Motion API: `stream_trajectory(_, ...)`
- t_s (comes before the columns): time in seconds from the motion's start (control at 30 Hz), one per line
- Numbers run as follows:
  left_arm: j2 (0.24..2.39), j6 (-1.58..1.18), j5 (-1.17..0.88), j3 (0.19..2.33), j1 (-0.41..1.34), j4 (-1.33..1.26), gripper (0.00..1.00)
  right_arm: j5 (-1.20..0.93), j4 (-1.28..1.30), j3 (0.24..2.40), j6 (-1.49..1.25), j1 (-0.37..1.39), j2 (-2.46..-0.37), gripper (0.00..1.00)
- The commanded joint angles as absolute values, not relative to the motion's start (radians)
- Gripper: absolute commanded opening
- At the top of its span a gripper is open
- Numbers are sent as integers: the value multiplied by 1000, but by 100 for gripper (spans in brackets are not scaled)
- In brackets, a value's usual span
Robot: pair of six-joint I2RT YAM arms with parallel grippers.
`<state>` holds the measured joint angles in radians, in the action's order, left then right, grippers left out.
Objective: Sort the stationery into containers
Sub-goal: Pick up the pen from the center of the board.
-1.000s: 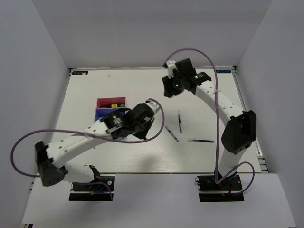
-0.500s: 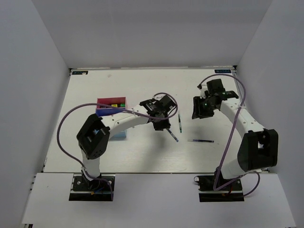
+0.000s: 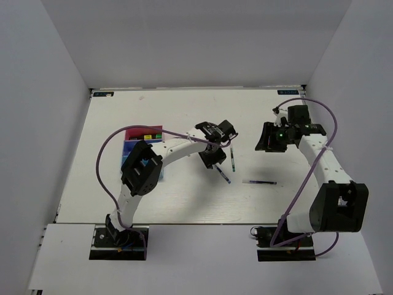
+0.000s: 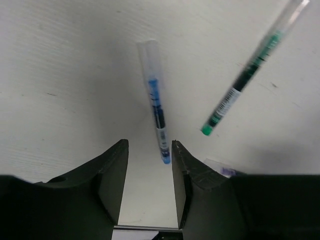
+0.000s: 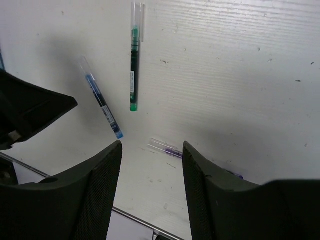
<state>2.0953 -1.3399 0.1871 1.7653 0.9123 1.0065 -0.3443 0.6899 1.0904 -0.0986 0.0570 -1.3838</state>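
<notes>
jaws stand spread and empty, we see: left gripper (image 4: 149, 150) over the blue pen (image 4: 156, 105) beside the green pen (image 4: 250, 70), right gripper (image 5: 152, 150) nearer the table's (image 3: 184, 206) right edge

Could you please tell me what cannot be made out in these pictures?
Containers: top view, left arm covers the nearer bins.
Purple pen: right wrist view, a finger of the right tool hides its middle.
Items in the pink bin: top view, too small to identify.

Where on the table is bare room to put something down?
Bare table: the far strip behind the organizer, and the near strip along the front edge. Crowded: the middle, around the green pen, blue pen and purple pen.
</notes>
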Motion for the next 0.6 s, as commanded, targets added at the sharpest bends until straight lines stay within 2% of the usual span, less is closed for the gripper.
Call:
stream_trajectory(0.0, 2118, -1443, 227, 1815, 908, 1111, 51, -413, 664, 1081, -112, 14, -1338, 55)
stream_trajectory(0.33, 2267, -1443, 203, 1977, 907, 1152, 49, -514, 667, 1065, -120, -75, -1312, 55)
stream_trajectory(0.57, 2293, -1450, 192, 1974, 907, 1172, 48, -568, 675, 1063, -118, -112, -1308, 55)
